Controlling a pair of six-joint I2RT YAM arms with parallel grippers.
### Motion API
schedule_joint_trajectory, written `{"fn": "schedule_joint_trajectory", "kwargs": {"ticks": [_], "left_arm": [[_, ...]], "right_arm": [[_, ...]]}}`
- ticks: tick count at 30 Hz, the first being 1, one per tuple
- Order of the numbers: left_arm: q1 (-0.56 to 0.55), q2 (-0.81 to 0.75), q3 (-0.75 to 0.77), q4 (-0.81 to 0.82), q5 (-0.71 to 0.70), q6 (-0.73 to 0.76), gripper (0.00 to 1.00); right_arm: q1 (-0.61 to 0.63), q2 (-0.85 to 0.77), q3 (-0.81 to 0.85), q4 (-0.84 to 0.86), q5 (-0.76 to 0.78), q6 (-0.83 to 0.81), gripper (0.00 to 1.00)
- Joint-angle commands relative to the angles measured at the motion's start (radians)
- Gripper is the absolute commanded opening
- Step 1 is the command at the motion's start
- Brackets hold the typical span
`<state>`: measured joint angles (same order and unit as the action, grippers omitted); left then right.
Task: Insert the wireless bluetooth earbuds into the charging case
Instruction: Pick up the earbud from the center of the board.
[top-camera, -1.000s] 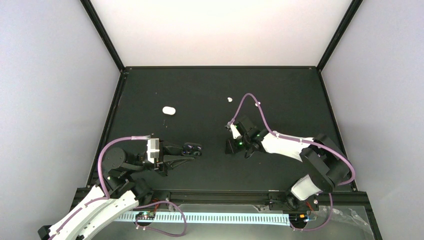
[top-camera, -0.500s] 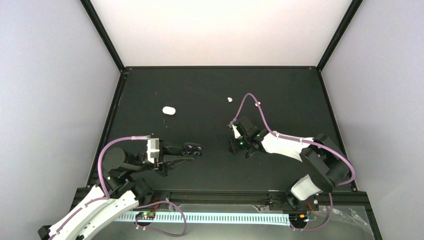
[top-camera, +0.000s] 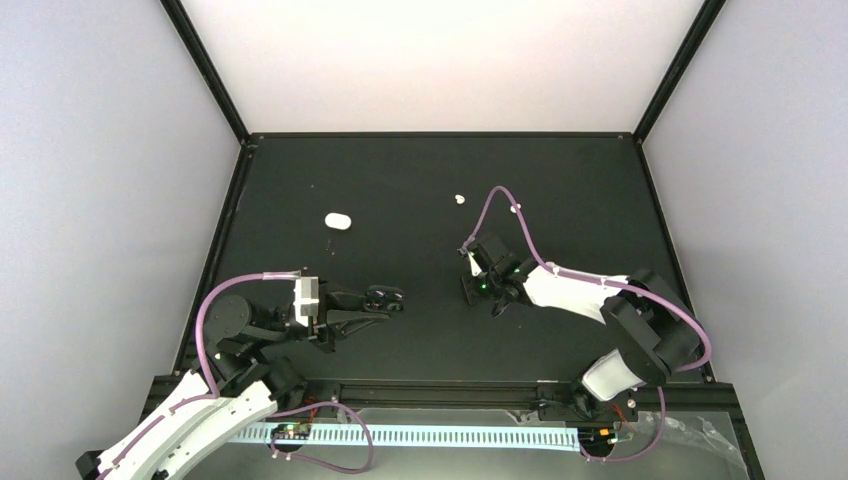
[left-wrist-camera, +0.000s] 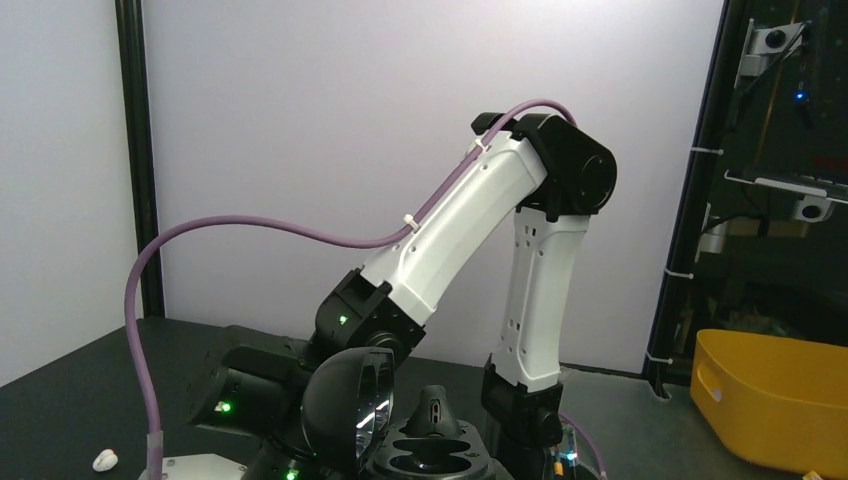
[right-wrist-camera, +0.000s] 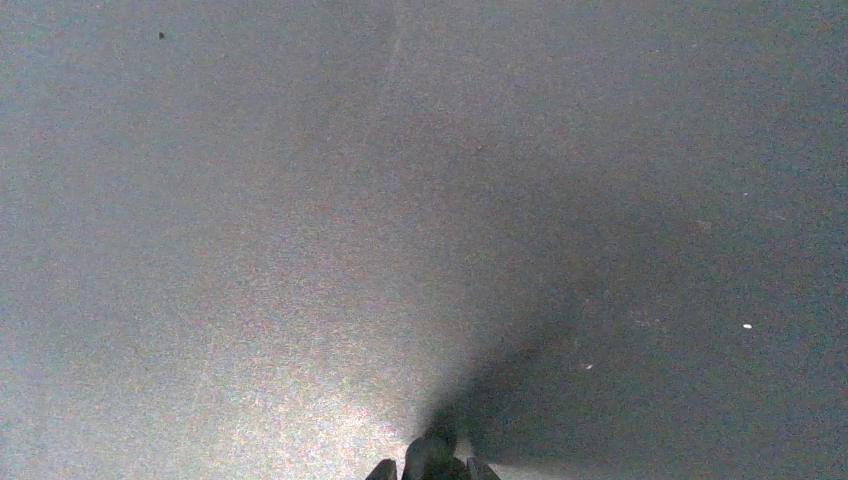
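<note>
1. Where the right tool (right-wrist-camera: 430, 468) points down at mid-surface, a small dark bud (right-wrist-camera: 430, 450) sits between its narrow tips; I cannot tell if they clamp it.
2. Left of it, the closed left tool (top-camera: 370, 303) grips the open black charging case (top-camera: 388, 296).
3. A white earbud (top-camera: 459, 199) lies farther back on the surface (top-camera: 580, 180).

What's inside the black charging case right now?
The open charging case shows two dark wells beside its raised lid. No white bud is in them; a black one would not show against the dark.
</note>
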<state>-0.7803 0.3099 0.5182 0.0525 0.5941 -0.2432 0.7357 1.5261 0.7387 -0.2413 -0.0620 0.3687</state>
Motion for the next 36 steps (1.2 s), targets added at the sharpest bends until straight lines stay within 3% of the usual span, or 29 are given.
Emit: {"fn": "schedule_joint_trajectory", "kwargs": {"ticks": [1, 23, 27, 31, 36], "left_arm": [[-0.004, 0.000, -0.001, 0.010, -0.007, -0.005, 0.02], [-0.004, -0.003, 0.000, 0.009, -0.007, -0.005, 0.01], [-0.004, -0.004, 0.000, 0.013, -0.003, -0.005, 0.02], [-0.004, -0.004, 0.006, 0.020, 0.007, -0.006, 0.02], [-0.004, 0.011, 0.011, 0.046, 0.032, -0.017, 0.02]], "right_arm": [[0.006, -0.018, 0.001, -0.010, 0.030, -0.002, 0.16], [0.007, -0.082, 0.001, -0.028, 0.058, 0.004, 0.01], [0.007, -0.183, 0.011, -0.040, 0.034, 0.002, 0.01], [0.006, -0.387, 0.039, -0.071, 0.009, -0.031, 0.01], [0.006, -0.549, 0.178, -0.162, -0.065, -0.117, 0.01]]}}
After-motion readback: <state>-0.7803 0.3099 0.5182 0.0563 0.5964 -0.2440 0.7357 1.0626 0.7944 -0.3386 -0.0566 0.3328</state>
